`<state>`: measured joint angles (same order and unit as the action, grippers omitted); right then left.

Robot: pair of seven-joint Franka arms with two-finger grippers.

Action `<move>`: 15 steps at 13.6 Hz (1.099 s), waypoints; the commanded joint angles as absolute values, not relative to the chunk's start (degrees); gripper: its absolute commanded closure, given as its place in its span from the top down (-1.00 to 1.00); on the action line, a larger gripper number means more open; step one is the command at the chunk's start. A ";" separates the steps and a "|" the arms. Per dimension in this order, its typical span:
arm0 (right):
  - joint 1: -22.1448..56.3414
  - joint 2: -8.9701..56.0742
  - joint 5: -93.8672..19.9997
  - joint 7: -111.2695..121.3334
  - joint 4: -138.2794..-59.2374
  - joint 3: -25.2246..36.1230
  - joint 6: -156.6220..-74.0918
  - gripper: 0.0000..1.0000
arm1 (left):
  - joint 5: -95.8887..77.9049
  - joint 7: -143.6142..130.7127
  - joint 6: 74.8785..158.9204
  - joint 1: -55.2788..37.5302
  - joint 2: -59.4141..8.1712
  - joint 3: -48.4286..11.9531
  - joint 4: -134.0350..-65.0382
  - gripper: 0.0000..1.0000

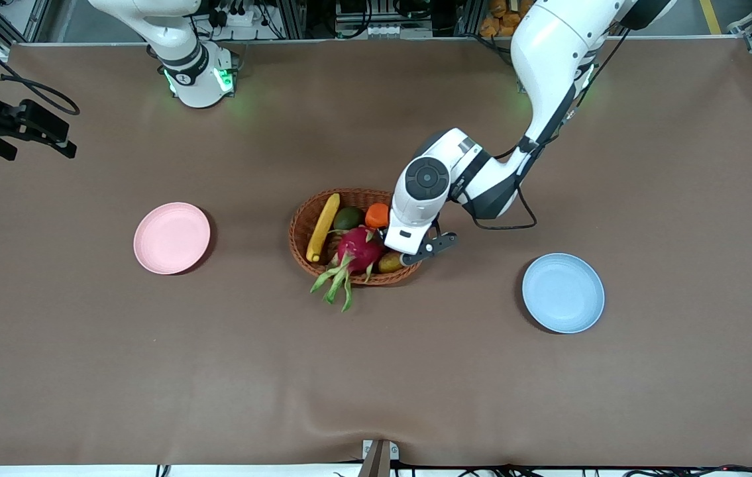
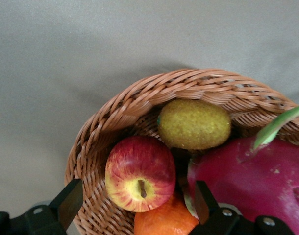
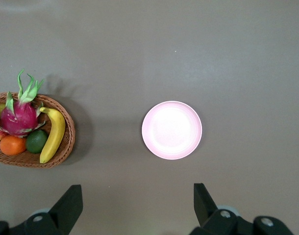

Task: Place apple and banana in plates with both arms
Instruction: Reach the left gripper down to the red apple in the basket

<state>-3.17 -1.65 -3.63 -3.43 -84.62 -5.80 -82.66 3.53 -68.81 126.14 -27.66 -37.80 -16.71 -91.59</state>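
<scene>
The red and yellow apple lies in the brown woven basket, at the basket's end toward the left arm. It is hidden under the left hand in the front view. My left gripper is open just above it, one finger over the basket rim, the other by the dragon fruit. It also shows in the right wrist view. The yellow banana lies along the basket's other end, also in the right wrist view. The pink plate and the blue plate hold nothing. My right gripper is open and empty, waiting high above the table near the pink plate.
The basket also holds a magenta dragon fruit, an orange, a green fruit and a brownish kiwi-like fruit. The orange touches the apple. Brown cloth covers the table.
</scene>
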 commanded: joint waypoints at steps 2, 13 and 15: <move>-3.60 -1.14 -2.72 -3.52 -83.58 -6.15 -82.18 1.00 | 4.92 -70.40 126.39 -28.74 -39.29 -16.08 -90.18 1.00; -3.52 -1.05 -2.72 -3.52 -83.67 -6.15 -82.18 1.00 | 5.18 -71.37 127.53 -29.36 -41.48 -16.00 -89.03 0.80; -3.52 -1.05 -2.72 -3.60 -83.67 -6.15 -82.18 1.00 | 5.54 -71.37 127.53 -29.36 -41.57 -16.00 -89.12 0.73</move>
<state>-3.17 -1.54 -3.63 -3.43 -84.62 -5.80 -82.65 3.84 -69.82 127.21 -28.61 -40.76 -16.42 -90.38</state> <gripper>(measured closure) 0.000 0.115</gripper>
